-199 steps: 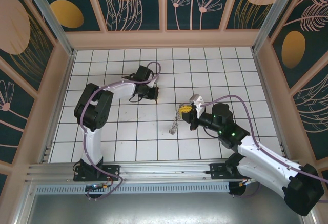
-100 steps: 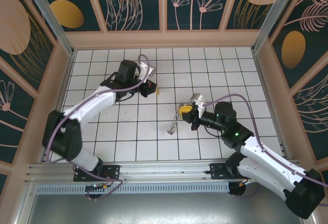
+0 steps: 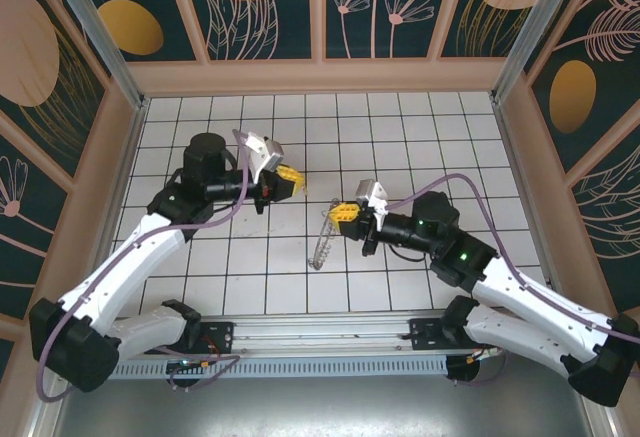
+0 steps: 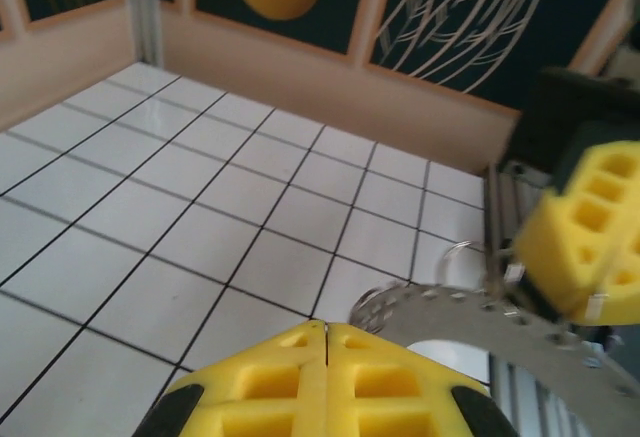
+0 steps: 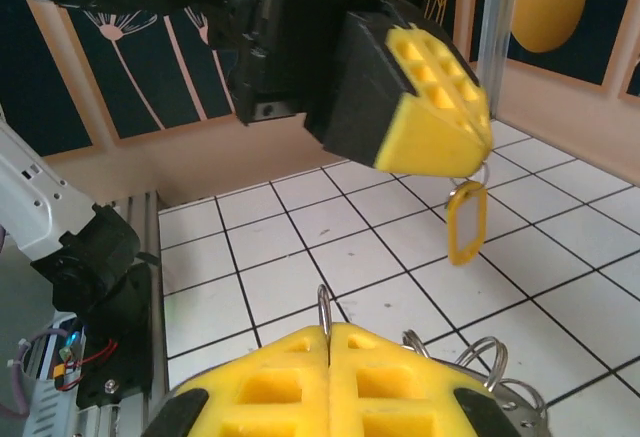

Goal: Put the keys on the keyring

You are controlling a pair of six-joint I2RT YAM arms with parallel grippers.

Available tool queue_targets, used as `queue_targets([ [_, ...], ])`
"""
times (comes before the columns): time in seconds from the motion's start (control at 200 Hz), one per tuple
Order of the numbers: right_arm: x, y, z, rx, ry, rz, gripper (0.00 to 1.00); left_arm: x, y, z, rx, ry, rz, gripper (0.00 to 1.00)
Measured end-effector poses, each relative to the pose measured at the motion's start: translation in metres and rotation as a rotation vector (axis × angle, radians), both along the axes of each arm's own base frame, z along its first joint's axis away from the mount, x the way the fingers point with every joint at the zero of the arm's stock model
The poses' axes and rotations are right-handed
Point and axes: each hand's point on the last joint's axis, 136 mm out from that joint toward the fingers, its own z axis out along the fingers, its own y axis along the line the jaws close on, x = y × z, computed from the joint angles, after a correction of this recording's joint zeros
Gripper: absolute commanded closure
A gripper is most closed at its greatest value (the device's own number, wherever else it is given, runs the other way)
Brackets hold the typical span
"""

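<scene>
Left wrist: left tool [image 4: 325, 382] pads shut; ring [image 4: 450, 309] just ahead, at right tool [image 4: 585, 247].

Right wrist: right tool grips ring wire. Key [image 5: 465, 222] dangles from closed left tool, near above ring coils. Best, I think: hold ring still, bring key hole slowly onto free wire end, no swinging.

Top: since second ago, tools come nearer; ring carried left.

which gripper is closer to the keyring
Right. The right gripper is shut on the keyring, which hangs from it. The left gripper, holding the key, is apart, up and left in the top view.
</scene>
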Motion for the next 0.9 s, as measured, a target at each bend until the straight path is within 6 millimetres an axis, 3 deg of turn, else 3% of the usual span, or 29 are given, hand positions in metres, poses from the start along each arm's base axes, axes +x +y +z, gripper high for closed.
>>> queue_targets([
  [0.145,0.0,0.007,-0.002,-0.013,0.008,0.005,1.0,-0.017,0.0,0.01,-0.03,-0.012,-0.066,1.0],
  [0.43,0.0,0.013,0.014,0.019,-0.018,0.012,1.0,-0.039,-0.003,0.015,-0.053,0.005,-0.167,1.0],
  [0.901,0.009,0.019,0.006,-0.001,-0.006,-0.009,1.0,-0.06,-0.017,0.032,-0.071,-0.028,-0.245,1.0],
])
